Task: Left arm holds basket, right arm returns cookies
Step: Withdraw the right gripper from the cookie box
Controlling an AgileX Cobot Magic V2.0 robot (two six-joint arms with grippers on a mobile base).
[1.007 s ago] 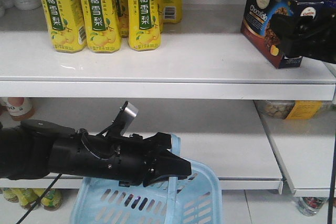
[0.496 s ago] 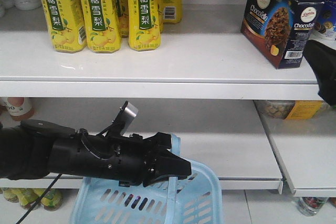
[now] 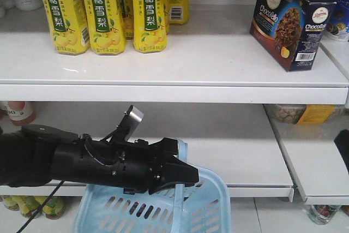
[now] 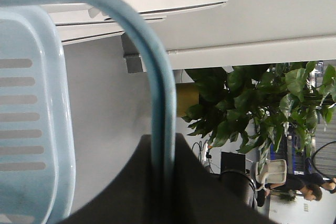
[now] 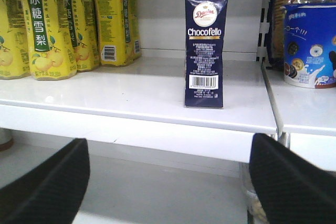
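While my left hand [image 3: 182, 175] stays out of it, clamped on the thin handle [image 4: 160, 93] of the basket [image 3: 207, 200] below the shelves, the cookies [image 3: 289, 20] stand upright on the upper shelf [image 3: 207, 58], toward its right end and well apart from the yellow bottles [image 3: 103, 9] at the left. My right hand [image 5: 168, 182] is spread wide with nothing between its fingers [image 5: 50, 182], set lower than the box and facing its narrow barcode side from the near side.

I judge the return done, or nearly so. The box looks like light, stiff cardboard that would dent under a hard squeeze, and its glossy faces may slip a little. Standing tall on a small base, it could topple from a nudge. If I had to retake it, I would close gently across the two broad faces around mid-height.
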